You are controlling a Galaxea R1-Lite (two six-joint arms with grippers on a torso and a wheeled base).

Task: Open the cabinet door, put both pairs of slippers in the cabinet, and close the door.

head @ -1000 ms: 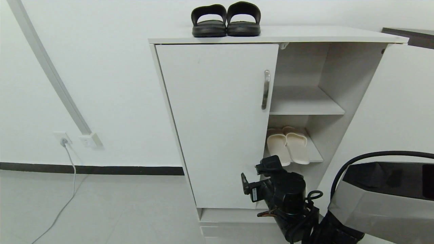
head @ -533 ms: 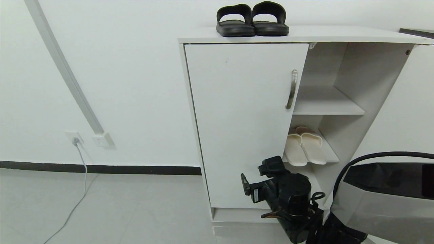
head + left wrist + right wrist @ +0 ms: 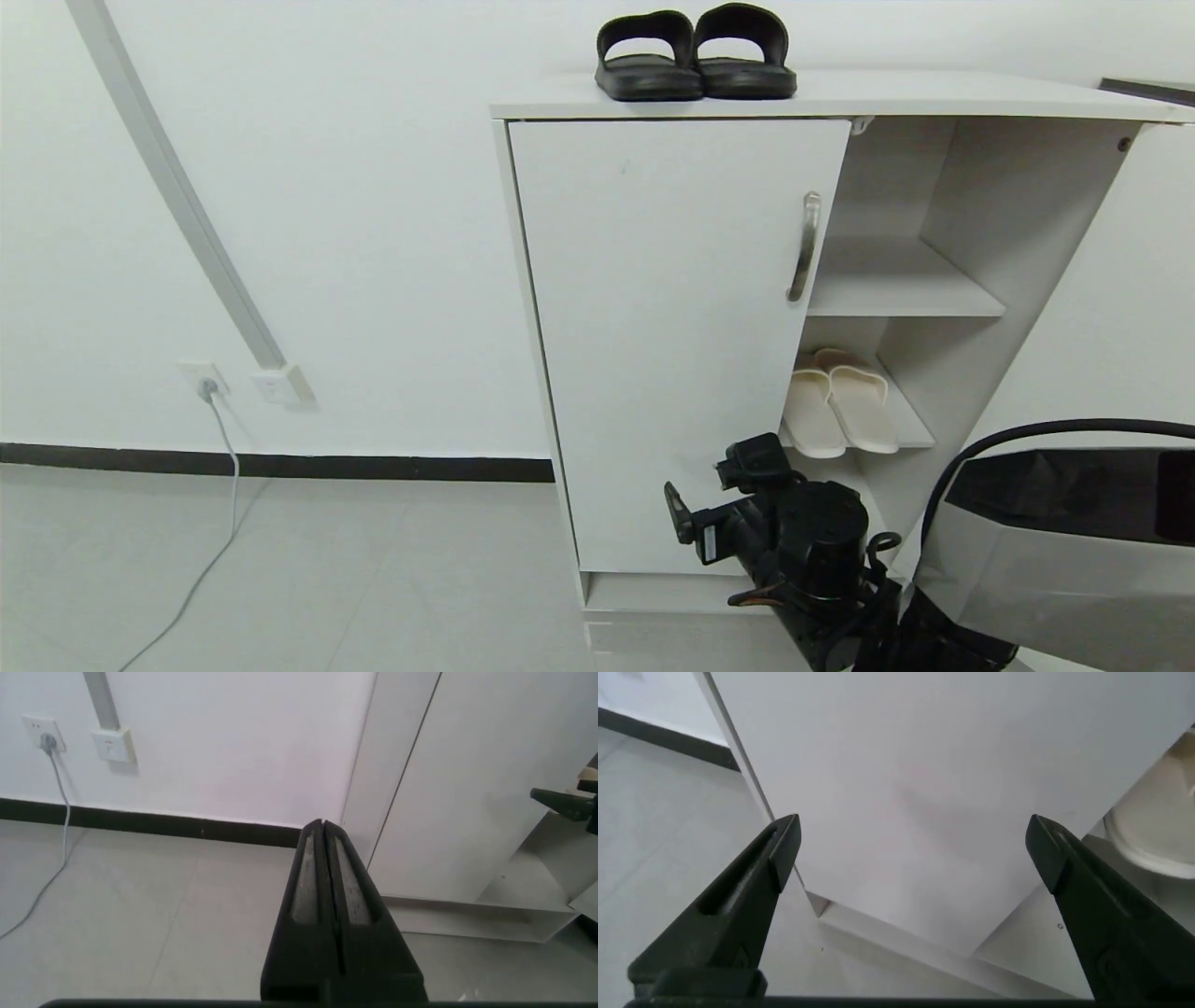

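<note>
- Slippers first: the white slippers (image 3: 840, 411) lie side by side on the lower shelf (image 3: 920, 437) inside the cabinet (image 3: 980, 93), so that pair looks stowed. Their long axes run front to back, slightly slanted. The strap ends seem to point toward the cabinet's back and the heels toward the opening.
- The black slippers (image 3: 695, 51) sit on the cabinet's top above the left door (image 3: 672, 355), touching each other. Their long axes also run front to back and the strap arches face the robot, but I cannot tell toe from heel.
- The right door (image 3: 1102, 280) stands swung wide, which leaves both shelves reachable. The upper shelf (image 3: 896, 289) is a likely place for the black pair.
- The left door is shut, with its handle (image 3: 803, 247) upright along the inner edge.
- The right tool (image 3: 714, 485) hangs low in front of the bottom of the left door, well below the black slippers. Its fingers are spread wide and grip nothing.
- The left tool (image 3: 322, 831) is pressed fully together with nothing between its fingers. It is aimed at the floor (image 3: 140, 915) near the cabinet's foot, presumably parked out of the way.
- By my judgement, the next step calls for a high reach to the cabinet's top.
</note>
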